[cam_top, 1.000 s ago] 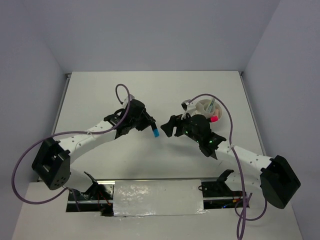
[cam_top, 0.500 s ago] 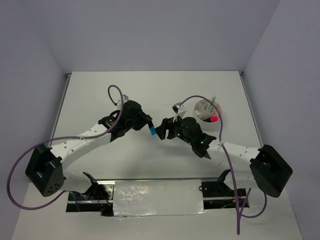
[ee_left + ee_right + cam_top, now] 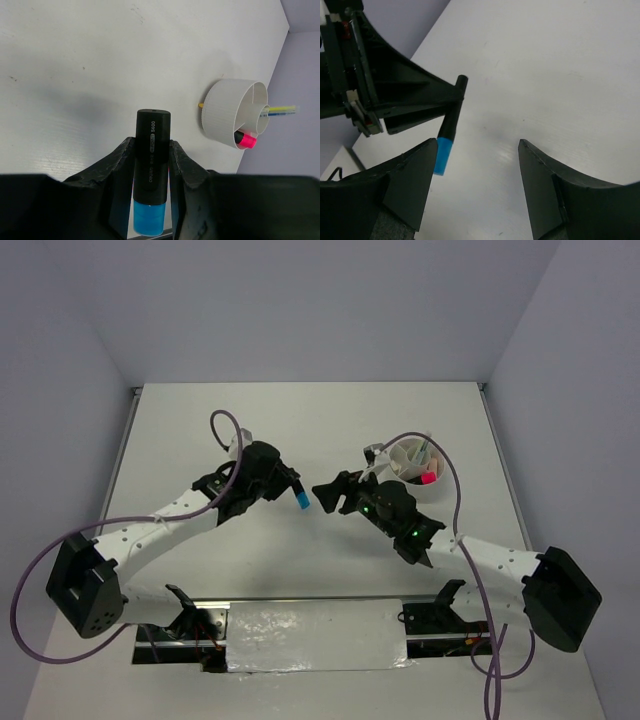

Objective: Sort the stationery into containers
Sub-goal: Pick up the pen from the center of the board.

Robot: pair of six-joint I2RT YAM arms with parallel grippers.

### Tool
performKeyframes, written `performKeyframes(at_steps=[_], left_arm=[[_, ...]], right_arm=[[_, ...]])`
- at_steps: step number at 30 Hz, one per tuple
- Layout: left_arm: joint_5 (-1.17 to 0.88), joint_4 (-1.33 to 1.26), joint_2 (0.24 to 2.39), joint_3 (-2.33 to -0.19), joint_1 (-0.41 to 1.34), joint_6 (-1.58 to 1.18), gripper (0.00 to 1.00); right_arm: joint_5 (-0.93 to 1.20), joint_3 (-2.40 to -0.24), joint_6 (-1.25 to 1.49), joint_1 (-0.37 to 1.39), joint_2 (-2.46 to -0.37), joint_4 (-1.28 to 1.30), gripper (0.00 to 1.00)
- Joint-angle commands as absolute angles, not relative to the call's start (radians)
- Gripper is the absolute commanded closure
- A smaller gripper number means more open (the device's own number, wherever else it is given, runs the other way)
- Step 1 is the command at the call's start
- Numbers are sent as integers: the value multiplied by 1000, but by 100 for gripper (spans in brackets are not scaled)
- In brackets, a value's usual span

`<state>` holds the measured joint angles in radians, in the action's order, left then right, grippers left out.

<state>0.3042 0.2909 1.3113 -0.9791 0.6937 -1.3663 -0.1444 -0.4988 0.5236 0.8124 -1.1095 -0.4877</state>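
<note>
A: Where's the tub (image 3: 220, 112)?
B: On the bench's (image 3: 300, 430) right half, highlighter (image 3: 245, 140) and pens (image 3: 277, 110) inside.
A: And the marker (image 3: 151, 150)?
B: Left of it, over mid-bench, in the left claw (image 3: 150, 146); the right claw (image 3: 477, 145) sits between.

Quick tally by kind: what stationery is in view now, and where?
Thick markers: 2, the blue marker in the left gripper and the pink highlighter in the tub.
Thin pens: 2 it seems, in the tub.
Total: 4.
</note>
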Motion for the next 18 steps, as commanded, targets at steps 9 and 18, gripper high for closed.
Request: performKeyframes(at_steps=[9, 18], left_arm=[[304, 232, 1267, -982, 698, -1365, 100], [282, 212, 1247, -959, 699, -1376, 100]], right_arm=[[-6, -601, 494, 874, -1253, -571, 39], [-5, -609, 476, 881, -1296, -624, 57]])
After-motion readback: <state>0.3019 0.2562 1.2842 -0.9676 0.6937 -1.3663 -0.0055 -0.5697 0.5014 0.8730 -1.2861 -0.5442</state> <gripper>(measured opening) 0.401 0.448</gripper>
